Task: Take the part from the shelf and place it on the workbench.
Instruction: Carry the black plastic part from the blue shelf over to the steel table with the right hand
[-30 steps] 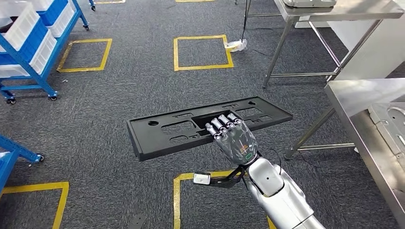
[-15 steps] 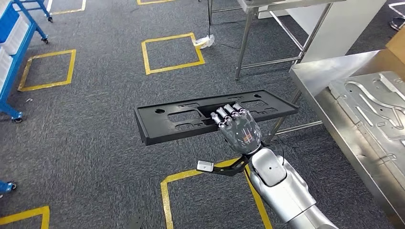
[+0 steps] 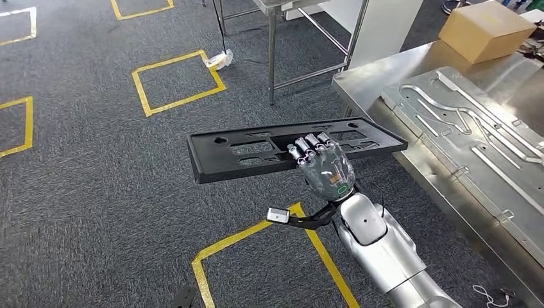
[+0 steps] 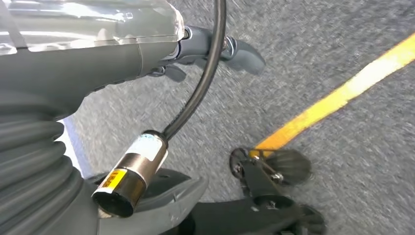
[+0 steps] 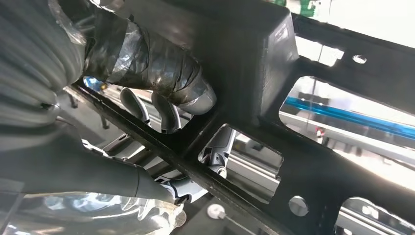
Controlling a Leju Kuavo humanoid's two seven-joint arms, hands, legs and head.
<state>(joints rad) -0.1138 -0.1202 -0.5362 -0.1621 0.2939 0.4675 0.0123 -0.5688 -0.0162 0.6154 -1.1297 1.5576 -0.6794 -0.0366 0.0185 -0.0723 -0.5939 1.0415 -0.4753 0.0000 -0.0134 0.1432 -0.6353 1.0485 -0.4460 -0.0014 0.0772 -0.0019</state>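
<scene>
The right hand (image 3: pixel 326 171) reaches forward, palm down, fingers hooked over the near edge of the black part (image 3: pixel 256 151), gripping it level. The part's right end hangs just left of the steel counter (image 3: pixel 365 77). The left hand is open and empty.

1. The head view is swinging to the right, so the yellow floor squares (image 3: pixel 176 81) are sliding leftward across the picture.
2. The blue shelf racks are dropping out at the left edge.
3. The steel workbench (image 3: pixel 385 77) is filling more of the right side, its embossed metal plate (image 3: pixel 475 141) and a cardboard box (image 3: pixel 491 29) coming into sight.
4. The black part (image 3: pixel 256 154) in the right hand (image 3: pixel 324 170) is now reaching the workbench's edge.
</scene>
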